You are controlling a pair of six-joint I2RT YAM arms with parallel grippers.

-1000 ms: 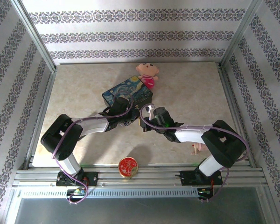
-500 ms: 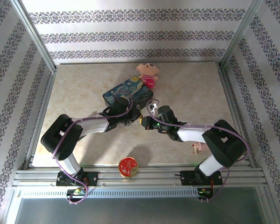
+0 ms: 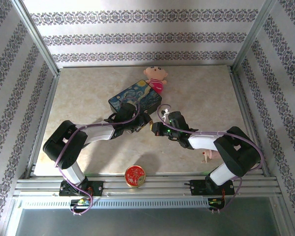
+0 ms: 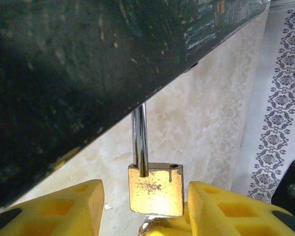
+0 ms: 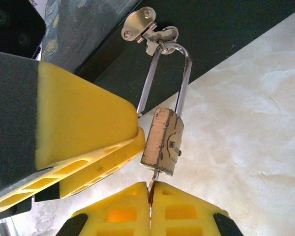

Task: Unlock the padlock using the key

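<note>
Beside the blue painted tin box [image 3: 132,96], now seating right gripper's [image 5: 151,189] pinched silvery key [image 5: 153,177] into brass-gold padlock [image 5: 160,142] within spread left gripper [image 4: 145,196].

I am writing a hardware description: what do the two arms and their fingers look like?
The left arm and right arm have black joints, pale grey links and a purple cable looped alongside. Their fingers are bright yellow with hollow pockets.

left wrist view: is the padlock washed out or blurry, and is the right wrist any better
Left wrist: glare blooms on the lower face of the padlock, and the dark box above it is soft and underexposed; right wrist: the padlock is crisp and evenly lit.
</note>
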